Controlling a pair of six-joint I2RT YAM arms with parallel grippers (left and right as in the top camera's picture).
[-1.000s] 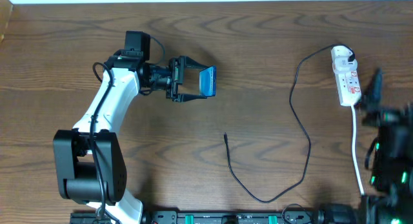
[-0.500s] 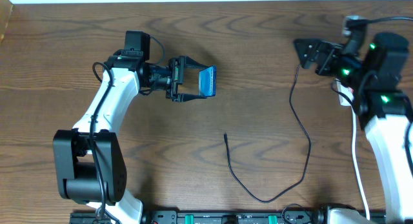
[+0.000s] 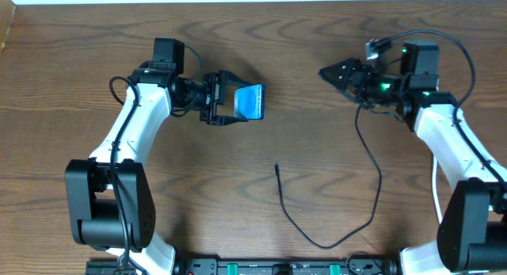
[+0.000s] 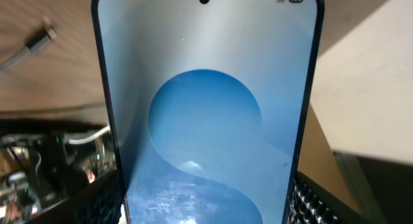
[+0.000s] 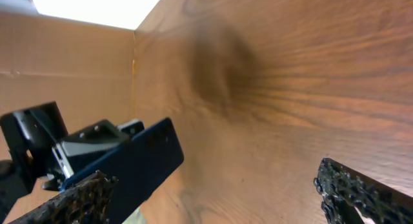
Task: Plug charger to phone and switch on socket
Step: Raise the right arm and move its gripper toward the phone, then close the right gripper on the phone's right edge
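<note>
Two claws show on my feed. Nearest my side of the counter (image 3: 198, 188), the charger (image 3: 379, 180) lies loose. Its black cable loops low, and its connector tip (image 3: 276, 167) rests below and between the two claws, touching neither. The cable's far end runs up beneath the right claw (image 3: 336, 72), which is spread as wide as it goes and has hold of nothing.

The left claw (image 3: 232, 99) is partly spread and clamped across the phone (image 3: 252, 101), one finger on each long edge. In its wrist view the blue screen (image 4: 206, 121) fills the picture. The phone is held off the counter, well apart from the right claw facing it.

I can't make out the socket, because the right arm covers that spot. Only its white cord (image 3: 436, 192) shows, behind the right claw.

Since a second ago the right arm has swung in from the counter's right edge toward the middle. The left claw and phone have tilted slightly.
</note>
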